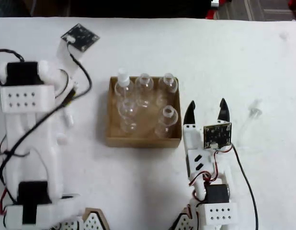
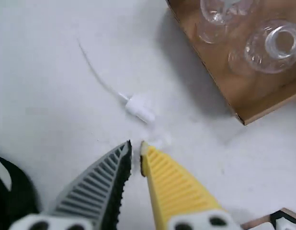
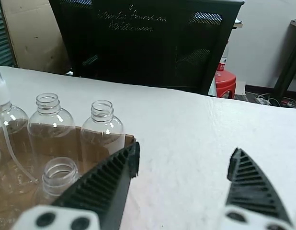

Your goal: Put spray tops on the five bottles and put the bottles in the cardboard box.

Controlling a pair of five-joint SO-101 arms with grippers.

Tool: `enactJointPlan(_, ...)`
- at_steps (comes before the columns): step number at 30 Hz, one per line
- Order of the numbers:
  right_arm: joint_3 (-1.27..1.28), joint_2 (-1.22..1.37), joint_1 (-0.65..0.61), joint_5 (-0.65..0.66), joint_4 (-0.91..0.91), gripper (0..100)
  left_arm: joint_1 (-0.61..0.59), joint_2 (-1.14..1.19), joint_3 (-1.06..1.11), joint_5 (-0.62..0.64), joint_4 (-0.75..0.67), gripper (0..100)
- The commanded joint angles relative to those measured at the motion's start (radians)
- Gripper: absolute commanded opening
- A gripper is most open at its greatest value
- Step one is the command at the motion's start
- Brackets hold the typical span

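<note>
A white bench [image 1: 138, 191] spreads across the high view. Beyond its far edge, at 12 o'clock, stands a black mesh chair [image 3: 153, 43]. A red plastic stool [image 3: 224, 82] sits just beside it, toward 1 o'clock, on grey floor [image 1: 267, 8]. A tall brown cardboard sheet [image 3: 30, 33] stands beside the chair, and loose cables [image 3: 275, 100] lie near a dark furniture leg [image 3: 287, 57].

Bright even light, soft shadow beside the cardboard box [image 2: 210, 52].

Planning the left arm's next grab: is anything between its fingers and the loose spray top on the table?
Nothing visible. The spray top lies on the table just ahead of the left gripper, with the cardboard box off to one side.
</note>
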Motion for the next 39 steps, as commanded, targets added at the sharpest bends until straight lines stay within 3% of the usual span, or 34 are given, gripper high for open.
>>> enactJointPlan(1,0.009,-0.005,0.001,0.014,-0.001,27.2,0.008,-0.12,-0.032,-0.258,0.006,4)
enactJointPlan(8,0.009,-0.005,0.001,0.014,-0.001,27.2,-0.13,-0.159,0.307,-0.81,0.005,4)
enactJointPlan(13,0.009,-0.004,-0.004,0.014,-0.001,27.2,-0.188,-0.157,0.531,-0.979,-0.15,13)
enactJointPlan(16,0.009,-0.004,-0.005,0.014,0.001,27.2,-0.214,-0.157,0.674,-1.033,-0.334,22)
enactJointPlan(20,0.009,-0.001,-0.005,0.014,0.001,27.2,-0.231,-0.156,0.824,-1.077,-0.572,22)
enactJointPlan(28,0.009,0.002,-0.027,0.014,0.004,27.2,-0.234,-0.15,0.957,-1.169,-0.776,22)
enactJointPlan(33,0.009,0.002,-0.035,0.077,0.007,26.9,-0.236,0.008,0.87,-1.157,-0.796,22)
enactJointPlan(39,0.009,0.002,-0.044,0.083,0.007,26.9,-0.237,0.208,0.664,-1.132,-0.628,22)
